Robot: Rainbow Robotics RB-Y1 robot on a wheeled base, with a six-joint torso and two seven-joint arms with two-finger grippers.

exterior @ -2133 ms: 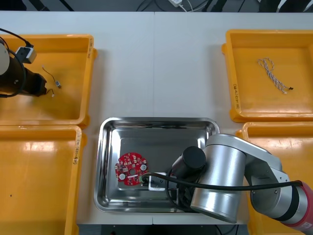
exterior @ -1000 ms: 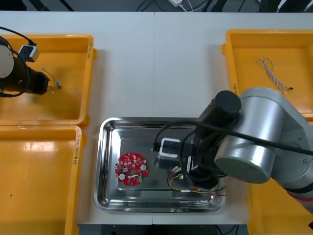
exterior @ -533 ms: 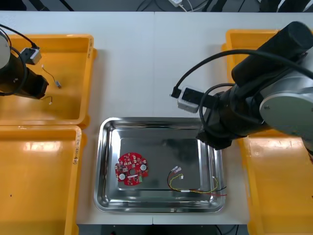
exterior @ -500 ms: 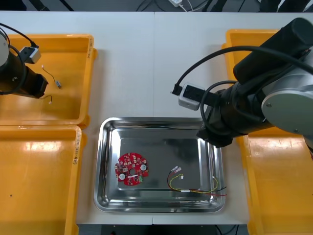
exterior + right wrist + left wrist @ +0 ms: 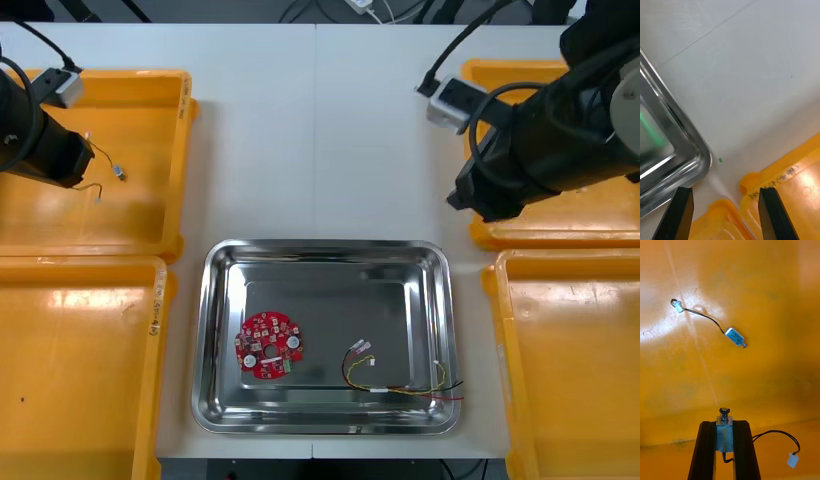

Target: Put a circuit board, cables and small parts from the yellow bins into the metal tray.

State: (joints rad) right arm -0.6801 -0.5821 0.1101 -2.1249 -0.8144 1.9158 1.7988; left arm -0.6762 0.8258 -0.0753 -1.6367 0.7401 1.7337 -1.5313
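1. Small metal part [image 5: 724, 435], trailing a black lead, is pinched in the left pincer [image 5: 724, 424] above the far-left bin [image 5: 176, 150], at the bench's left edge.
2. A second small metal part [image 5: 118, 172] lies on that bin's floor.
3. Tray [image 5: 325, 249], at the bench's near edge, holds the board [image 5: 268, 345] near its left side and a red and yellow cable [image 5: 396, 383] toward its near right corner.
4. Right pincer [image 5: 725, 213] is spread, over the bench [image 5: 320, 120] between the tray's far right corner and the far-right bin [image 5: 600, 215].

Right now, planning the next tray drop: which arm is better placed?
Left. The left gripper is shut on a small metal part over a yellow bin; the right gripper is open, empty.
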